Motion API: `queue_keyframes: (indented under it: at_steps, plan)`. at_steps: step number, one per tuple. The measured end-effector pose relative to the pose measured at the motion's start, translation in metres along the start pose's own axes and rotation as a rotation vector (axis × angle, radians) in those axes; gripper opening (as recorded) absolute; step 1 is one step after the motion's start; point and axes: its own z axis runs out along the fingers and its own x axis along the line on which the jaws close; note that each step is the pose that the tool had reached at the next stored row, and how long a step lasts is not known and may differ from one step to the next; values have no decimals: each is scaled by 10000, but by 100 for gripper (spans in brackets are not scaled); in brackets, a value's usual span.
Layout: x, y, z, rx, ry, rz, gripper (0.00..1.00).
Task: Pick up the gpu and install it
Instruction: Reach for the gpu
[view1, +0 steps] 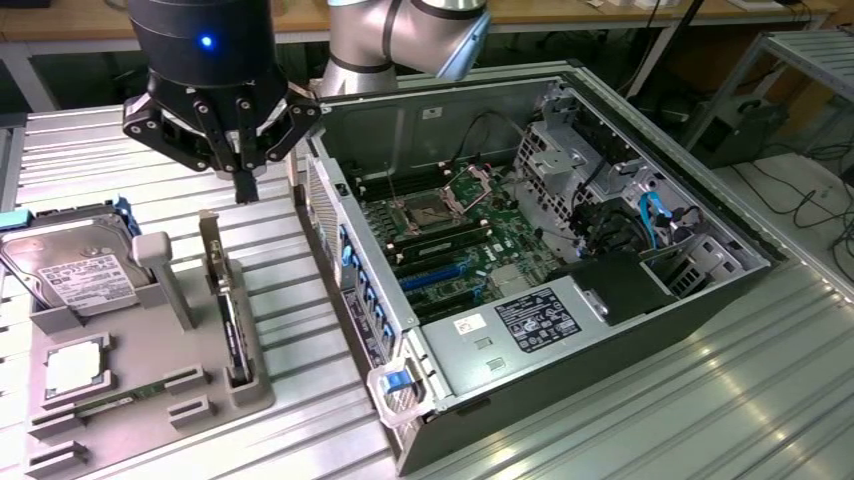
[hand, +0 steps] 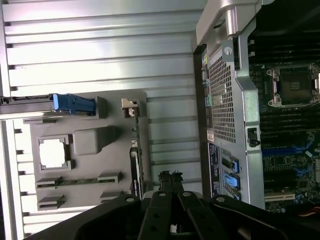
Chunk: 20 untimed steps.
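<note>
gpu (view1: 230, 325) partly hidden in holder (view1: 187, 352)

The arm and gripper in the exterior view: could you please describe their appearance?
The arm has rounded silver-grey joints. The gripper is black: a cylindrical body with a small blue light, and linked bars with round pivots narrowing into slim fingers.

Closed claw (view1: 246, 192) hangs in open air over ribbed metal desk (view1: 314, 440), in the gap between grey plastic parts holder (view1: 200, 395) and open black-and-silver computer case (view1: 336, 235), whose side wall stands near on the exterior view's right. Thin black gpu card (view1: 230, 300) stands on edge in the holder, clear above, with grey post (view1: 151, 265) and silver hard drive (view1: 80, 272) beside it. Case top open; metal drive cage (view1: 554, 155) crowds one end.
</note>
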Motion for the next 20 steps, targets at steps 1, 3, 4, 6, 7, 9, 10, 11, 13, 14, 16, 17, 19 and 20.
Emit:
queue_keyframes:
  at_steps: [1, 3, 4, 6, 7, 9, 10, 11, 13, 14, 16, 17, 19, 20]
  plan:
    - [9, -3, -1, 1, 0, 0, 11]
    - [28, -9, -2, 1, 1, 0, 11]
    - [40, -12, -2, 1, 1, -1, 11]
    - [61, -19, -3, 0, 1, 0, 11]
    - [75, -23, -3, 0, 0, 0, 11]
    - [105, -32, -4, 0, 0, -1, 11]
    - [123, -37, -5, 1, 1, 0, 11]
    - [135, -40, -5, 0, 0, 0, 11]
    - [161, -48, -6, 1, 0, 0, 11]
    - [170, -50, -6, 0, 0, -1, 11]
    - [190, -56, -8, 1, 1, 0, 11]
    - [201, -58, -8, 1, 0, 0, 11]
    - [227, -64, -9, 1, 1, 0, 11]
    - [241, -68, -9, 0, 1, 0, 11]
